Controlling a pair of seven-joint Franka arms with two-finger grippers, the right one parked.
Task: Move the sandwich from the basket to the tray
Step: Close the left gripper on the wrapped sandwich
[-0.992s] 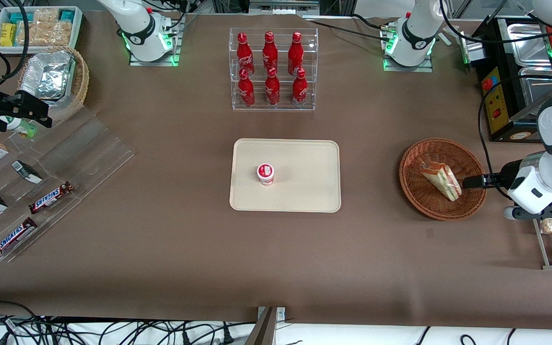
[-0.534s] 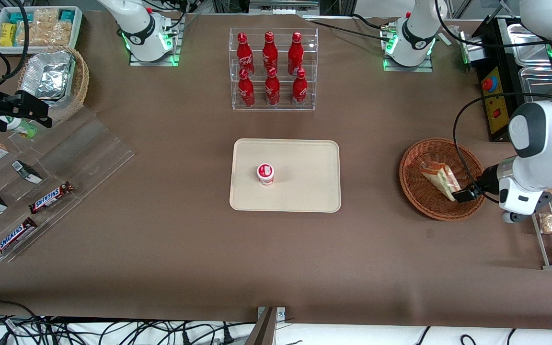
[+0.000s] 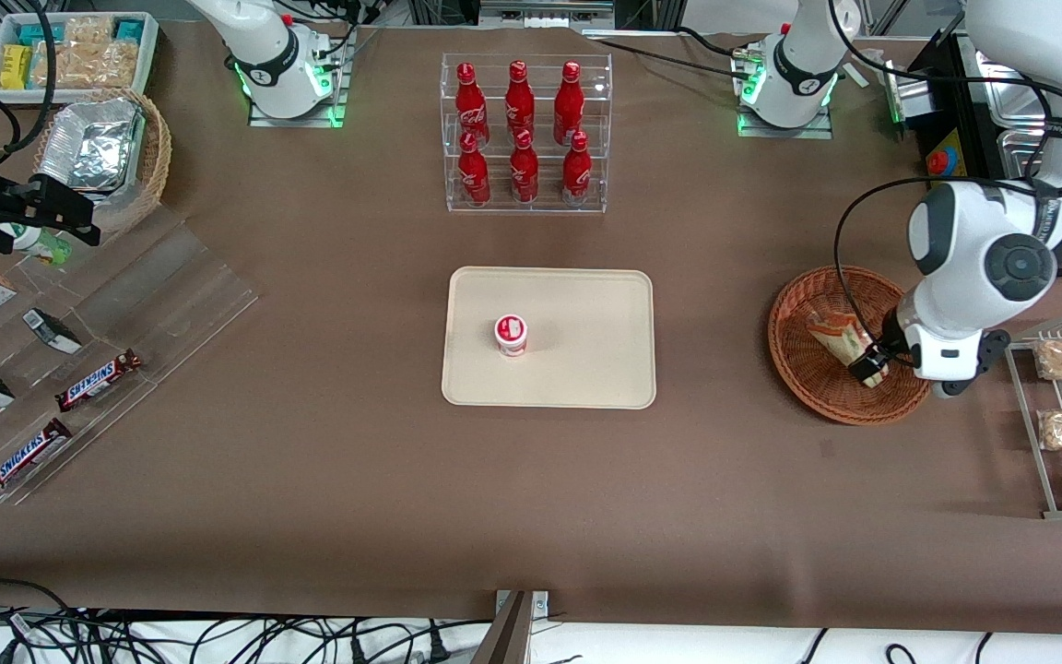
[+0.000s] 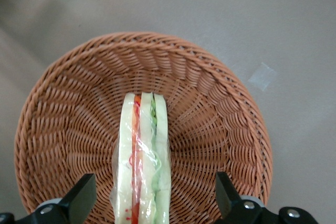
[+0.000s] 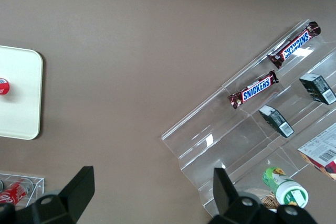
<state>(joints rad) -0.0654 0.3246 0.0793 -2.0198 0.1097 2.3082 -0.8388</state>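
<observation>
Left wrist view: open hand (image 4: 152,203) astride sandwich (image 4: 142,156) in basket (image 4: 220,108).

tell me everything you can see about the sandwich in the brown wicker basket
The sandwich is a small wedge wrapped in clear film, with pale bread slices and red, yellow and green filling between them. It stands on edge in the round reddish-brown woven basket, its layered cut face turned up. The film is crinkled and glossy. The left arm's gripper hangs over it, fingers open, one to each side of the wedge and clear of it. It has not been lifted; only the basket touches it.
</observation>
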